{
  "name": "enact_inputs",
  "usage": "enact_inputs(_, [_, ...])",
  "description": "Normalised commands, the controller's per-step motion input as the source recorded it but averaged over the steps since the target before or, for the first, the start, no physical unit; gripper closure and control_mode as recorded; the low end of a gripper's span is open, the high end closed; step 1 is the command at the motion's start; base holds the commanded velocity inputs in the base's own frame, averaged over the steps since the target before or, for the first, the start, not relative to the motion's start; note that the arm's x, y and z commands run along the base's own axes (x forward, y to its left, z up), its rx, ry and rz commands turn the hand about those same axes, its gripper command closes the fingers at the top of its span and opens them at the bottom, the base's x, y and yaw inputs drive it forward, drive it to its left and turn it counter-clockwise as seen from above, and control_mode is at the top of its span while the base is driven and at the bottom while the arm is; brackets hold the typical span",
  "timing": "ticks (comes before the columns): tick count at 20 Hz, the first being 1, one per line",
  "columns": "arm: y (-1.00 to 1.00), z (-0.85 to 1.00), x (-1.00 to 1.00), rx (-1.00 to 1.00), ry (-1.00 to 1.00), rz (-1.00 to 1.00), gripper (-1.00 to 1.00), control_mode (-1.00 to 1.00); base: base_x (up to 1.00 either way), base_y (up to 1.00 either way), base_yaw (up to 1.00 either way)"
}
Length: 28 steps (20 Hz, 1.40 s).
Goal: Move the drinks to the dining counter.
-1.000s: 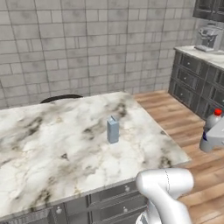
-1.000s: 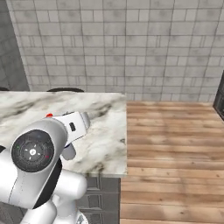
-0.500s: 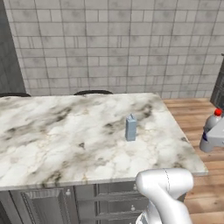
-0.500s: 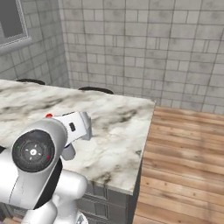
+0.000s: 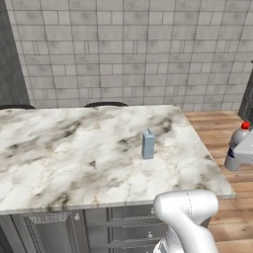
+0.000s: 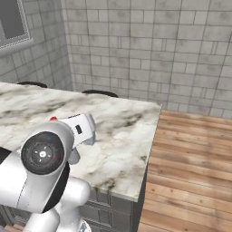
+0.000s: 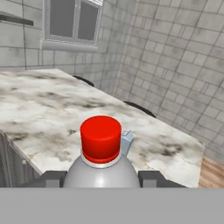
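Red-capped and grey-bodied, the bottle sits between the two dark fingertips of the end effector, which is closed around the middle of its body, well below the cap. In the left base view the bottle hangs in the air off the tabletop's right edge, over the wooden floor. It looks like rigid, smooth plastic: probably light but slippery, best held around the body below the cap. The carton already stands upright on the dining counter, right of centre. Bare marble surrounds it; the carton alone could obstruct placement. Two dark stools sit at the far edge.
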Motion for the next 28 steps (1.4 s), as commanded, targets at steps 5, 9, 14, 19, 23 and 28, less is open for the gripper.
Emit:
enact_inputs(5, [0.0, -0.22, 0.58, 0.0, -0.03, 0.0, 1.0, -1.0, 0.0, 0.0, 0.0])
enact_inputs(9, [0.0, -0.26, 0.65, 0.0, -0.05, 0.0, 1.0, -1.0, 0.0, 0.0, 0.0])
enact_inputs(14, [0.0, -0.32, 0.53, 0.01, -0.1, 0.0, 1.0, -1.0, 0.0, 0.0, 0.0])
enact_inputs(19, [0.0, -0.31, 0.4, 0.1, -0.08, 0.0, 1.0, -1.0, 0.0, 0.0, 0.0])
enact_inputs(23, [0.0, -0.27, 0.34, 0.13, -0.02, 0.0, 1.0, -1.0, 0.0, 0.0, 0.0])
enact_inputs(28, [0.0, -0.28, 0.37, 0.02, 0.0, 0.0, 1.0, -1.0, 0.0, 0.0, 0.0])
